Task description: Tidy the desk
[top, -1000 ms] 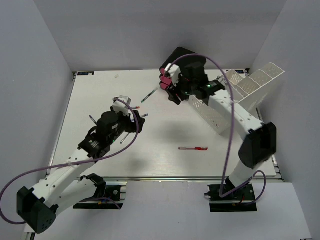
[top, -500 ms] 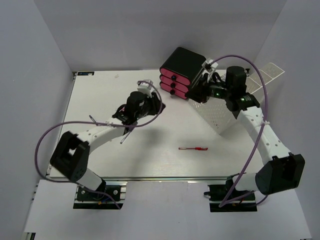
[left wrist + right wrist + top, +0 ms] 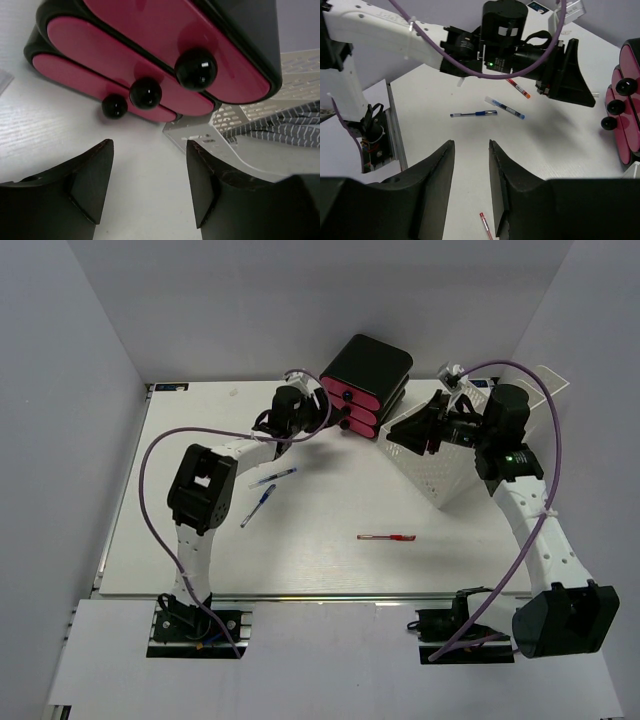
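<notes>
The desk (image 3: pixel 330 570) was seen filling the middle of the top view. The left arm was stretched from the lower left up to the upper centre, with the left gripper (image 3: pixel 312 412) held just beside the drawer unit (image 3: pixel 366 378). In the wrist view its fingers (image 3: pixel 85 185) were spread wide, with nothing between them, and pointed at the unit's three knobs. The right arm was bent from the lower right up to the upper right, with the right gripper (image 3: pixel 408 433) held by the left rim of the tray (image 3: pixel 445 475). Its fingers (image 3: pixel 427 190) were parted narrowly and nothing was pinched. A blue pen (image 3: pixel 272 477), a second blue pen (image 3: pixel 257 506) and a red pen (image 3: pixel 387 537) were seen lying on the desk, left of centre and at centre.
</notes>
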### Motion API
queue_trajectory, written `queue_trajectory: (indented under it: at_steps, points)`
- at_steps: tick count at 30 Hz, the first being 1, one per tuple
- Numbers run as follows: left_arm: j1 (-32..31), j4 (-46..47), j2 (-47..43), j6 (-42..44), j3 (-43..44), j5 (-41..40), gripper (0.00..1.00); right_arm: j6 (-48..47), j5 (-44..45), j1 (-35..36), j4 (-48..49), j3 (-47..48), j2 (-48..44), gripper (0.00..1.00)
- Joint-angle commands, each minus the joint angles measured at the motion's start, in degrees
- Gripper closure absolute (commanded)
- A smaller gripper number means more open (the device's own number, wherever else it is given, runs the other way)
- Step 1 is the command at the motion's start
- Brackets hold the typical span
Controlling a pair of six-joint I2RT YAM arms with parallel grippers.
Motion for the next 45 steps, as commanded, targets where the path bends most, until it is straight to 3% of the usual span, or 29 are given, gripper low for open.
queue_trajectory:
  at_steps: [1,17,38,45]
  points:
    - [0.44,0.68,0.57,-0.74,5.07,3.83,0.31,2.58,-4.61,-1.48,4.48,-0.54,-1.06,0.6]
    - [0.97,4.72,7.52,-0.92,9.11,5.15,0.34,4.78,-6.2,-4.04,6.94,-1.69,-1.06,0.62]
    - [0.97,2.09,14.38,-0.04,17.9,4.18,0.35,5.57,-6.99,-5.62,8.17,-2.39,-0.71,0.61]
    - [1.49,1.66,15.96,-0.04,20.44,3.48,0.41,5.75,-7.08,-5.88,8.61,-2.74,-0.27,0.61]
